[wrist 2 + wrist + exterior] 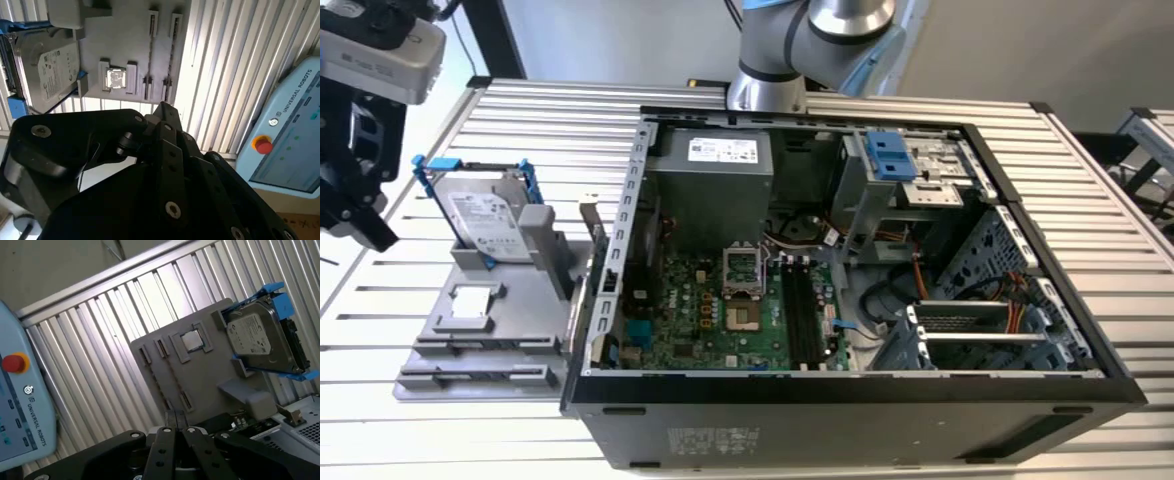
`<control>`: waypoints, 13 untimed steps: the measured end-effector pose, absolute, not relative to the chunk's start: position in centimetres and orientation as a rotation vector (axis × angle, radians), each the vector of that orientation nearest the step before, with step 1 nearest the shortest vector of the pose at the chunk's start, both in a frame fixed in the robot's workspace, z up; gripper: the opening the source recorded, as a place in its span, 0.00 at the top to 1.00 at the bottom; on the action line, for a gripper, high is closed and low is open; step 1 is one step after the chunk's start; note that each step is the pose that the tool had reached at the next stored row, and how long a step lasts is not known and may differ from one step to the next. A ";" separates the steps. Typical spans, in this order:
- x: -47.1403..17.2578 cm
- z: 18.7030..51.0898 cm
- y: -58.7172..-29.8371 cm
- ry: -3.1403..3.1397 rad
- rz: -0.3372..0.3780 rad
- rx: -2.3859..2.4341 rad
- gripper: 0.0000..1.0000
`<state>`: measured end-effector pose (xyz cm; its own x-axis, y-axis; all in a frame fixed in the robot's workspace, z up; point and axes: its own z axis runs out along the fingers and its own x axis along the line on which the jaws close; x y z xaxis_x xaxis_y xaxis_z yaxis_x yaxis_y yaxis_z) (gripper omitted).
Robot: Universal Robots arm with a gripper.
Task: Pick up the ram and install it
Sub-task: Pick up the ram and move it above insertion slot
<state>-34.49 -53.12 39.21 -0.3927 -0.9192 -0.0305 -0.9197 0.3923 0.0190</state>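
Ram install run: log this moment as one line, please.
stage: pre-grasp | gripper: shut, empty, near grey fixture | ram: edge-on in fixture slot, untouched | PC case: open

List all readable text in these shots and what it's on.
Hard drive, white label: print too small to read.
Power supply, white label: too small to read.
Pendant, in both wrist views: a maker's name in capitals along its edge, brand only, not quoted; nothing else legible.
Case, sticker on the near panel: too small to read.
No numbers or signs can be made out.
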 end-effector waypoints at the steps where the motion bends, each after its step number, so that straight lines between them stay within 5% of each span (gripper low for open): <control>1: -34.5 39.2 -53.1 2.593 0.049 -1.744 1.00; 13: -34.5 39.2 -53.1 2.385 0.047 -2.016 1.00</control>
